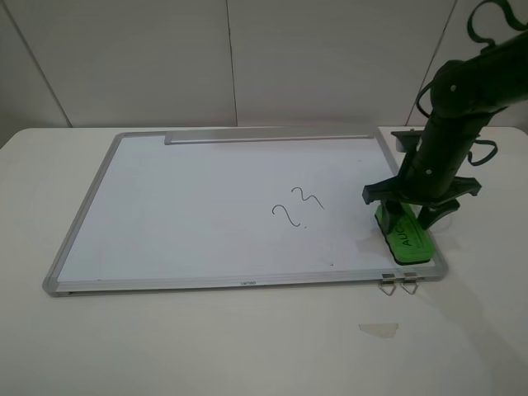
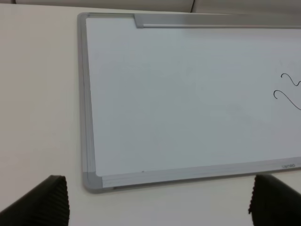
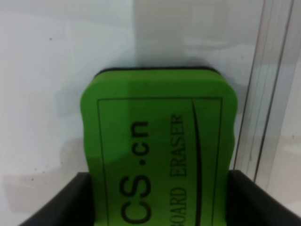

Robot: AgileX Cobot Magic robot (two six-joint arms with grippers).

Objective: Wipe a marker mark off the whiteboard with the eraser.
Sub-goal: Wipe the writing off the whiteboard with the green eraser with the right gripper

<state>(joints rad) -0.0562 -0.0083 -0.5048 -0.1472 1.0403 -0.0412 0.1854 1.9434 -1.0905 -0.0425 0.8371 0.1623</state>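
The whiteboard [image 1: 190, 206] lies flat on the table, with its grey tray strip [image 1: 268, 139] along the far edge. The marker mark [image 1: 297, 206], two thin dark curls with a dot, sits right of the board's centre; its end also shows in the left wrist view as the marker mark [image 2: 289, 92]. The green eraser [image 1: 404, 235] rests on the board's near right corner. My right gripper [image 1: 408, 216] is down over it, one finger against each long side of the eraser [image 3: 157, 141]. My left gripper [image 2: 160, 202] hangs open near the board's left corner, holding nothing.
Two metal clips [image 1: 398, 285] stick out from the board's near edge by the eraser. A small pale scrap [image 1: 378, 329] lies on the table in front of them. A tiny dark speck [image 1: 332, 265] sits on the board left of the eraser.
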